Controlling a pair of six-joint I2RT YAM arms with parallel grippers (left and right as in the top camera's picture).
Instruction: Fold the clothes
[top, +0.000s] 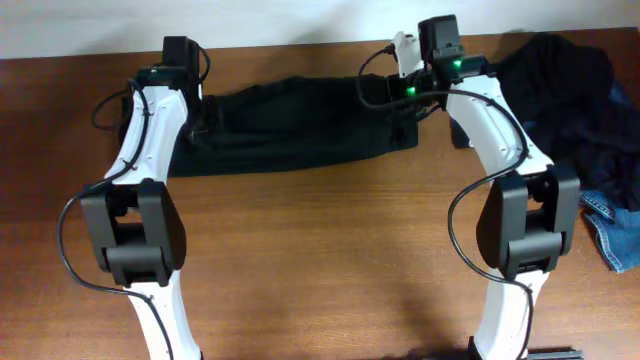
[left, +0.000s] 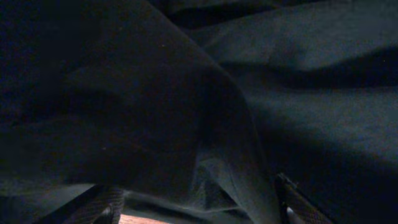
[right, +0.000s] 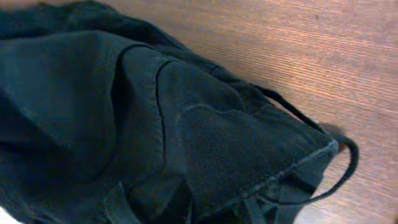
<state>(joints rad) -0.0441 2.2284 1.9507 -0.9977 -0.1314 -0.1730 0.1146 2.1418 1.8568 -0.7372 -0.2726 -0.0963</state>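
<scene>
Overhead, right pincer (top: 398, 118) seemingly grips black garment (top: 290, 125) end.

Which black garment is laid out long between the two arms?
The long black garment stretched flat between them; the other dark clothes sit heaped at far right.

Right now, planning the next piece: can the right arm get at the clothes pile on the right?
Probably yes: the pile lies beside that arm, nothing between, but the right gripper is shut on the black garment.

Left claw (left: 199, 214) over garment's left end
</scene>
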